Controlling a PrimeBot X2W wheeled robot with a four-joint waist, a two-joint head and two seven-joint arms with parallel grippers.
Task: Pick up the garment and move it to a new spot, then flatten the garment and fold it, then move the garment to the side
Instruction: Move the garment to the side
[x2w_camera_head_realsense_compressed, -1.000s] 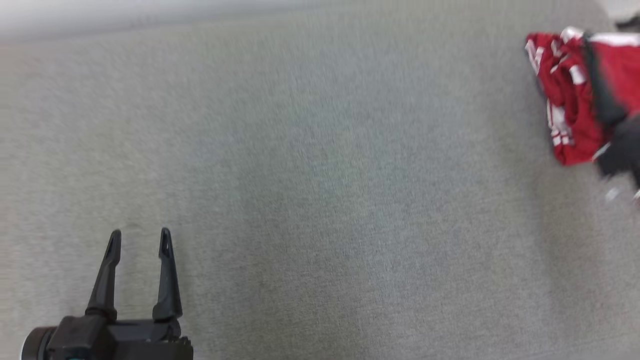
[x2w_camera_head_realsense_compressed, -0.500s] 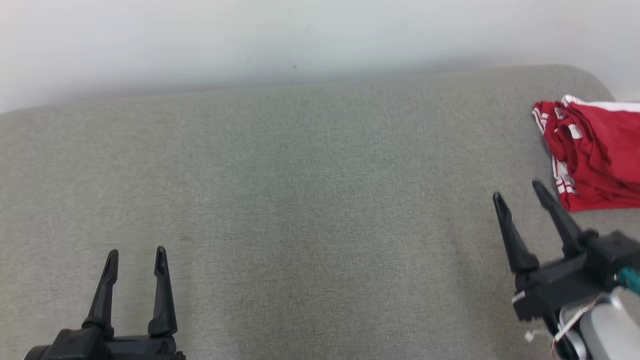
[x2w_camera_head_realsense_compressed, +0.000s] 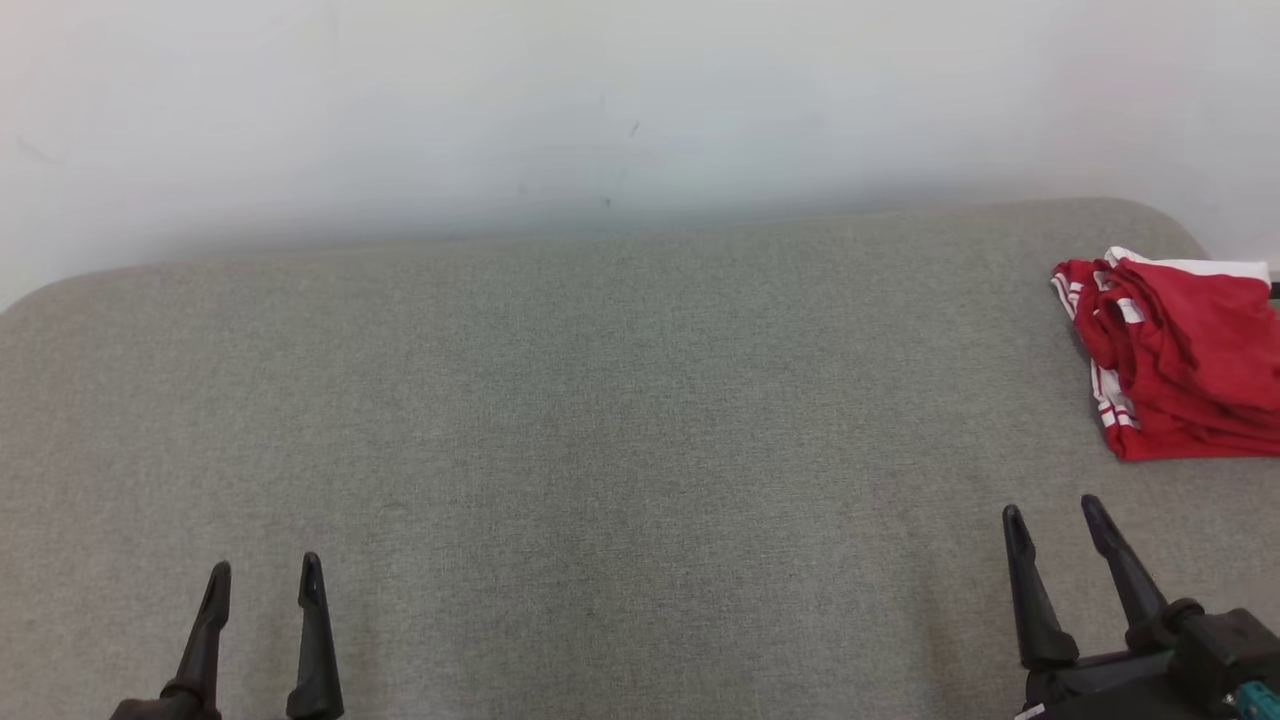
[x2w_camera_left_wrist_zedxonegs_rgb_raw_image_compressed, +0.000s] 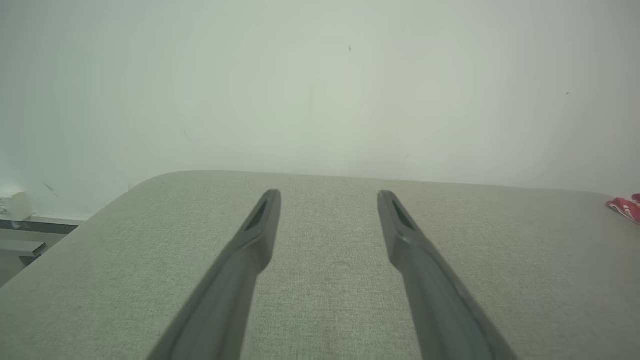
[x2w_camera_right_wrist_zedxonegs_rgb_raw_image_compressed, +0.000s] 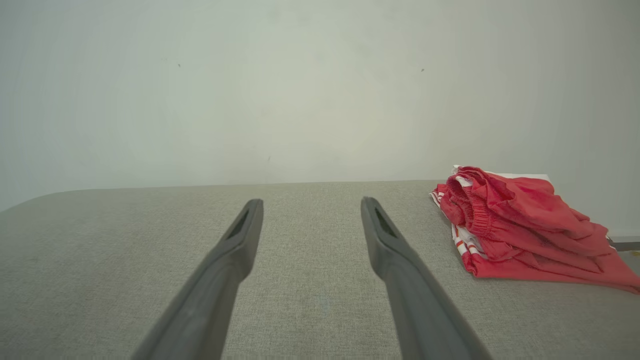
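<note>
The garment (x2w_camera_head_realsense_compressed: 1185, 370), red with white stripes along its edges and a gathered elastic band, lies bunched in a loose, partly folded heap at the far right corner of the table (x2w_camera_head_realsense_compressed: 600, 400). Its right part runs out of the head view. A white strip shows along its far edge, close to where the table's rounded corner meets the wall (x2w_camera_head_realsense_compressed: 600, 100). The table is covered in plain grey woven cloth, and the wide stretch of it to the left of the garment is flat and smooth. The right hand (x2w_camera_head_realsense_compressed: 1052, 507) sits at the lower right of the head view, nearer the robot than the garment and apart from it, with grey cloth showing between its fingertips and the red fabric. Its two dark fingers are spread with nothing between them and point up and slightly left in that view. In the right wrist view the garment lies ahead and to the right of those fingers, untouched. The left hand (x2w_camera_head_realsense_compressed: 266, 565) is at the lower left, well apart from the garment across the width of the table. Its fingers are likewise spread and empty, pointing towards the wall. In the left wrist view only a small red edge of the garment shows at the far right. The wall behind is pale and bare apart from a few small dark specks.
</note>
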